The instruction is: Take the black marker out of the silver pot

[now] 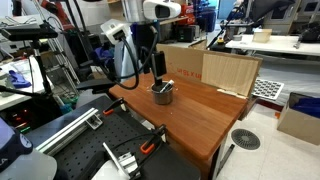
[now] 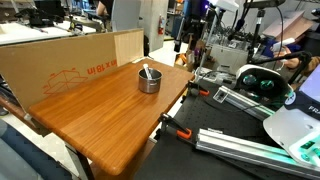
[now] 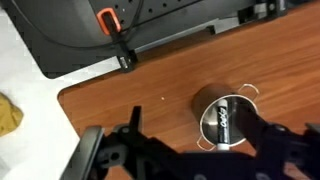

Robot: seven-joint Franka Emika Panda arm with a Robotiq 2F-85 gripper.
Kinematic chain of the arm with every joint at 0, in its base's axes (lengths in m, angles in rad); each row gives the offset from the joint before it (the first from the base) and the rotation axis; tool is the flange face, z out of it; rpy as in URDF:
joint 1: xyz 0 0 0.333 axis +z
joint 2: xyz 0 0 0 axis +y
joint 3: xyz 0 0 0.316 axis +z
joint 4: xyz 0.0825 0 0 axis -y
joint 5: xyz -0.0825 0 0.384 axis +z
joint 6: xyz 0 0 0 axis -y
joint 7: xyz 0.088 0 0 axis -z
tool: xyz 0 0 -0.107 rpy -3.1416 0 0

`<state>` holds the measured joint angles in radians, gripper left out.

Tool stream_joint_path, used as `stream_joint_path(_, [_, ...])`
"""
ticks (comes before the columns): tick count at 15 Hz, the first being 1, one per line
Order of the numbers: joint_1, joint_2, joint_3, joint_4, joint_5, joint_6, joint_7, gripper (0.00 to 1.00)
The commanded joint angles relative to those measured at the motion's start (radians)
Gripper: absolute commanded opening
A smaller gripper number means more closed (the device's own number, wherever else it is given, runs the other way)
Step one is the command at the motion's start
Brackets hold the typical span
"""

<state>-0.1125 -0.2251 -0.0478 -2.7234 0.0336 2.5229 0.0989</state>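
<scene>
Gripper (image 3: 197,130) spread above pot (image 3: 203,104). Marker (image 3: 224,120) leans inside, right of gripper centre, axis crossing the jaw line.

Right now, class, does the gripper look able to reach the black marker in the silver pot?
Probably yes: the gripper hangs open above the silver pot, which has no lid, and the black marker sits inside with nothing over it.
</scene>
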Motion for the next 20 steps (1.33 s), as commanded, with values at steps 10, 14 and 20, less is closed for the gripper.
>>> stream_joint_path(10, [0.041,0.351,0.005,0.225,0.064,0.143,0.062,1.0])
stream_joint_path(14, [0.06,0.405,0.017,0.275,0.104,0.151,0.066,1.0])
stream_joint_path(20, [0.072,0.421,0.02,0.286,0.097,0.126,0.064,1.0])
